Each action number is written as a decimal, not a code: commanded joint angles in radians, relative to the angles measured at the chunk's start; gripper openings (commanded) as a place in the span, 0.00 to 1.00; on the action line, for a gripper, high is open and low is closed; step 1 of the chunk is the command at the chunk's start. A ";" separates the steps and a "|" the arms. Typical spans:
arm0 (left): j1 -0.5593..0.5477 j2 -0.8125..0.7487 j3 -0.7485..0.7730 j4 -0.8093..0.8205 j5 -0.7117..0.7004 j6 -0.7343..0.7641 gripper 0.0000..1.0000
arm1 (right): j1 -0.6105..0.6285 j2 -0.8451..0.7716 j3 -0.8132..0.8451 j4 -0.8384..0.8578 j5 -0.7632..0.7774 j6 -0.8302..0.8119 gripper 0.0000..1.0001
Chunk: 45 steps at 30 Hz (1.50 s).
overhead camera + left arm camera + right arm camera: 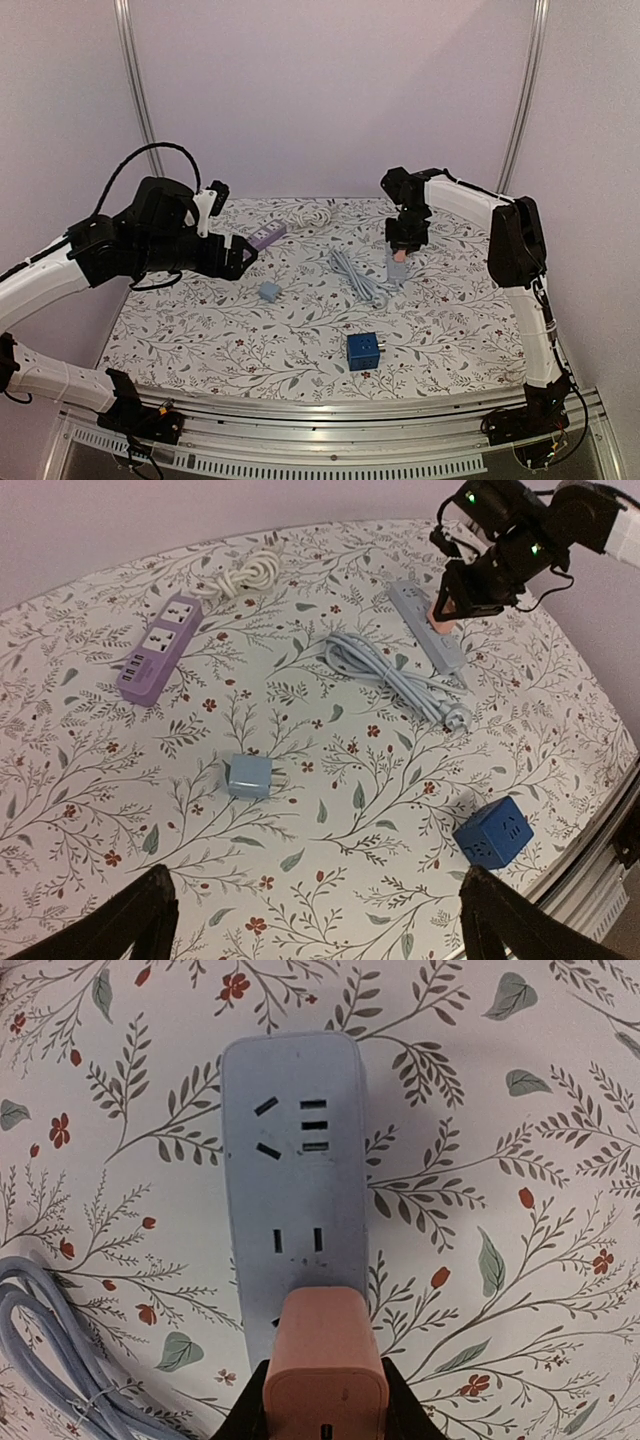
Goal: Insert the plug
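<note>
White walls are boxing in a floral-print table (200,340). From the top camera, the right arm is reaching in from three o'clock, elbow high and forearm folding back toward the centre. Its right gripper (400,248) is pointing down, pinching an orange plug (399,257) right over the pale grey power strip (392,272). The left arm is bending in from nine o'clock with the left gripper (238,256) hanging above the cloth. A purple strip (266,237) is sitting near it at one o'clock, and the gripper is touching nothing.

Over to the left wrist view: two dark fingers (140,920) are sitting far apart at the bottom corners, so that hand is wide and empty. A light-blue adapter (250,776) is lying near the centre, a blue cube (493,832) at four o'clock. A coiled grey cable (395,675) is resting just beside the power strip up at one o'clock.

Right wrist view: the plug is filling six o'clock, the jaws are clamping both its sides, and it's covering the near end of the power strip. Free sockets are showing toward twelve o'clock. The pins are hidden under the plug body, so I cannot tell whether they're seated. This is looking like the insertion step itself, and the next move is calling for squared-up pins and a straight push down.
</note>
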 commanded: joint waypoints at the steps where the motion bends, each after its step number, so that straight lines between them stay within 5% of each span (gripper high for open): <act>1: 0.012 0.013 0.014 -0.037 0.006 0.009 0.98 | 0.006 0.117 -0.026 -0.125 0.071 0.022 0.00; 20: 0.013 0.097 0.102 -0.107 -0.008 0.054 0.99 | 0.025 0.261 -0.034 -0.107 0.039 0.019 0.00; 45: 0.015 0.000 0.027 -0.111 -0.035 0.020 0.99 | 0.025 0.034 -0.023 -0.076 0.009 0.027 0.00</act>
